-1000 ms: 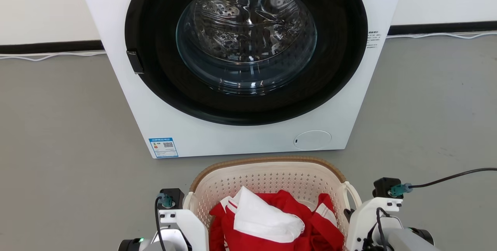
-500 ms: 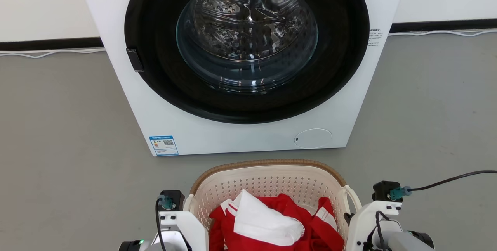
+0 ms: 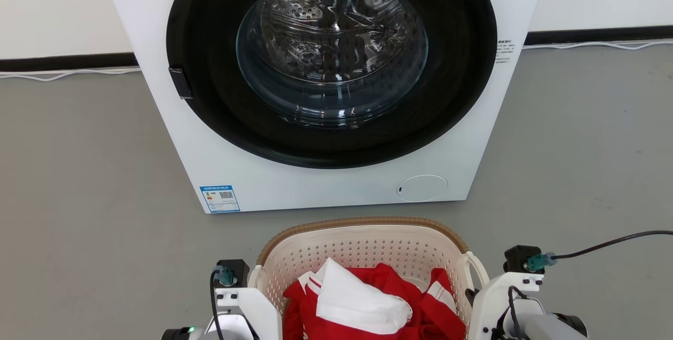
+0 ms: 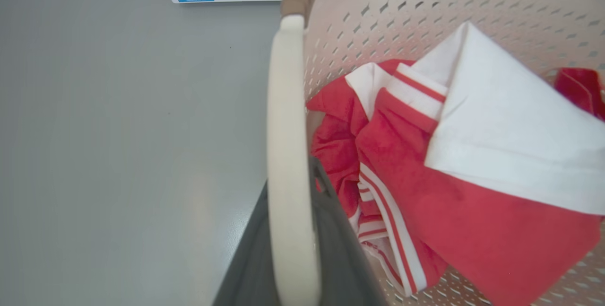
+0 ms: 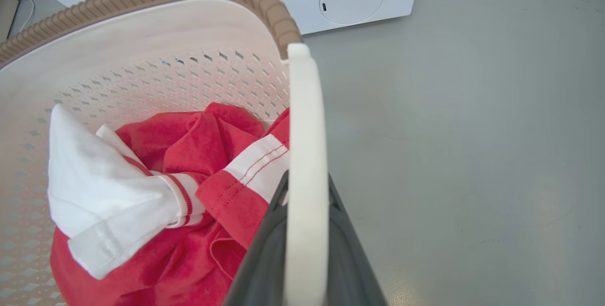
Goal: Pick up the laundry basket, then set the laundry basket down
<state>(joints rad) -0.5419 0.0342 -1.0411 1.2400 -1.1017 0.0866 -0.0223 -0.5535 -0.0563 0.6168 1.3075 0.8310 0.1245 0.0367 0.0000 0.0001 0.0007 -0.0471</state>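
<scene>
I hold the cream-white perforated plastic laundry basket [image 3: 363,248], brown-rimmed, crosswise between both arms before the white washing machine [image 3: 315,187], left fingers [image 4: 340,249] and right fingers [image 5: 257,268] each clamped narrowly on a white loop side handle [image 4: 288,154].

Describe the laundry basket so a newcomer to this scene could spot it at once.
Start at the big white washing machine; just in front of it, nearest the camera, is the laundry basket. It is the cream perforated tub with a brown woven-look rim, holding red and white clothes.
</scene>
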